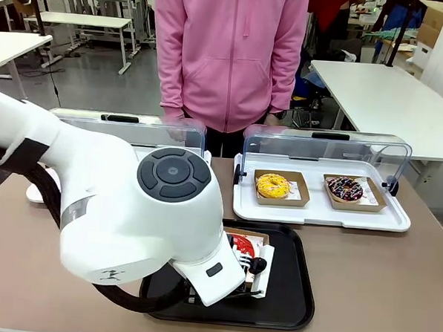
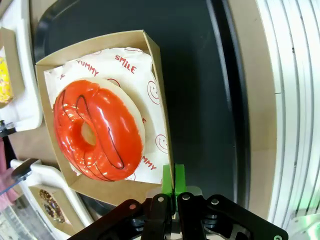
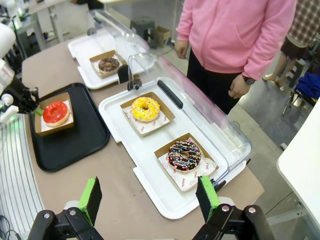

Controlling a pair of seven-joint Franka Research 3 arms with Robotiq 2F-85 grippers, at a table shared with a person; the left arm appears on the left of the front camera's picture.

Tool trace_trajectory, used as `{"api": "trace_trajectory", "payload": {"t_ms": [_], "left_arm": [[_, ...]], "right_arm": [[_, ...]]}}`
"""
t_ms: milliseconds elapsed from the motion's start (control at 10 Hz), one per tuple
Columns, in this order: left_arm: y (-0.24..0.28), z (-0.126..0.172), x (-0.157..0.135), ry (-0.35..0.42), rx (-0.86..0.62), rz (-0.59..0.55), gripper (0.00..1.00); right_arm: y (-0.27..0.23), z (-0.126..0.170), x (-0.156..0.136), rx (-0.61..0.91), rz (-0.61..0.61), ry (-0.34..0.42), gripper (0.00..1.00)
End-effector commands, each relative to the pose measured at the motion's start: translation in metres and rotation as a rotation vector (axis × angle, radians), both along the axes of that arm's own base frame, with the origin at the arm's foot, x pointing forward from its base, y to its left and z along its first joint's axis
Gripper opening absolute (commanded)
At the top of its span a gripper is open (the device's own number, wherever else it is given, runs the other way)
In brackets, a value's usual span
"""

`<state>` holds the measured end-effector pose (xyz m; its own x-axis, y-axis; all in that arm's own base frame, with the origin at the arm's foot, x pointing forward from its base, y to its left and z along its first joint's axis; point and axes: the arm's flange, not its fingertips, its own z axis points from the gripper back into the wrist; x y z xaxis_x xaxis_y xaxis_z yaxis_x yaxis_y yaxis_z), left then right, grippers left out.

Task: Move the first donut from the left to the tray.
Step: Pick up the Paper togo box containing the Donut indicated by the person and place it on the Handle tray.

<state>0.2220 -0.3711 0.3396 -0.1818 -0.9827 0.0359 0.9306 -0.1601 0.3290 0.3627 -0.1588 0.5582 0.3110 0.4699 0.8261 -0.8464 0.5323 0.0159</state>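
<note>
In the front view the left arm's bulky white wrist covers most of the near left table and hides nearly all of the red donut (image 1: 241,246); only a sliver of red and a corner of its brown cardboard holder (image 1: 256,237) peek out over the black tray (image 1: 293,289).

The left wrist view shows what the arm blocks: the whole donut (image 2: 97,130) sits in its holder (image 2: 107,42) on printed white paper, held just above the tray (image 2: 195,75). The left gripper (image 2: 173,180) has its green pads pressed together on the holder's near edge, pinching the cardboard wall.

The right wrist view gives the wider layout. The donut (image 3: 55,112) and holder are over the tray's (image 3: 75,145) far left part, with the left gripper (image 3: 36,111) at the holder's left edge. To the right, a white display tray (image 3: 150,170) with its clear lid raised holds a yellow donut (image 3: 145,109) and a chocolate sprinkled donut (image 3: 183,155). Farther off, a second white tray carries a chocolate-brown donut (image 3: 108,64). The right gripper (image 3: 148,196) hangs above the table's near edge, jaws wide apart and holding nothing. A person in a pink sweater (image 3: 240,30) stands at the far side, cut off above the shoulders.
</note>
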Motion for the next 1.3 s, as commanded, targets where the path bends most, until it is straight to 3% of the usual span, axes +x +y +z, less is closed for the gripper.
{"api": "trace_trajectory", "payload": {"t_ms": [0, 500, 600, 700, 800, 1000, 1100, 1200], "left_arm": [[0.024, -0.03, -0.018, -0.047, -0.014, 0.028, 0.02], [0.023, -0.052, -0.014, -0.011, -0.001, 0.046, 0.02], [0.023, -0.051, -0.014, -0.017, -0.01, 0.054, 0.56], [0.024, -0.046, -0.014, -0.012, -0.014, 0.054, 0.59], [0.027, -0.038, -0.011, -0.004, -0.016, 0.065, 1.0], [0.042, -0.002, 0.003, 0.08, -0.043, 0.12, 1.0], [0.047, 0.016, 0.013, 0.109, -0.055, 0.13, 0.82], [0.049, 0.03, 0.02, 0.126, -0.059, 0.121, 0.92]], "right_arm": [[0.001, 0.001, 0.002, 0.011, 0.01, -0.024, 1.0], [0.001, 0.001, 0.002, 0.011, 0.01, -0.024, 1.0], [0.001, 0.001, 0.002, 0.011, 0.01, -0.024, 1.0], [0.001, 0.001, 0.002, 0.011, 0.01, -0.024, 1.0], [0.001, 0.001, 0.002, 0.011, 0.01, -0.024, 1.0], [0.001, 0.001, 0.002, 0.011, 0.01, -0.024, 1.0], [0.001, 0.001, 0.002, 0.011, 0.01, -0.024, 1.0], [0.001, 0.001, 0.002, 0.011, 0.01, -0.024, 1.0]]}}
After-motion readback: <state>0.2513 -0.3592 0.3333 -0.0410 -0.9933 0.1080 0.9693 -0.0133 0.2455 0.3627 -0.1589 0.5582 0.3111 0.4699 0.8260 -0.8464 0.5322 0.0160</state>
